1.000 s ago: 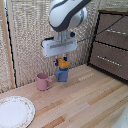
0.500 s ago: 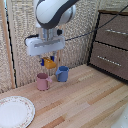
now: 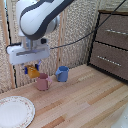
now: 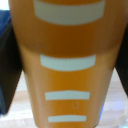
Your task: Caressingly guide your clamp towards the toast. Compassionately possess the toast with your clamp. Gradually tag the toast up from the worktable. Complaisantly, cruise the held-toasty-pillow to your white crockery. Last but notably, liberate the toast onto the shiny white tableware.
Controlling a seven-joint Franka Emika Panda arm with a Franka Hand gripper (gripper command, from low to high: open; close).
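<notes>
Hand (image 3: 32,68): clenched on the toast (image 3: 32,72), aloft to the left of the pink mug (image 3: 42,82).
Toast: fills the wrist view, upright between the fingers.
Plate (image 3: 15,111): on the desk (image 3: 85,105), nearer and left of the hand.

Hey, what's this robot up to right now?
The arm's end effector is shut on the toast, holding it in the air above the worktable, to the left of the pink mug. The white plate sits empty toward the exterior view's left, and a blue mug stands beside the pink one.
</notes>
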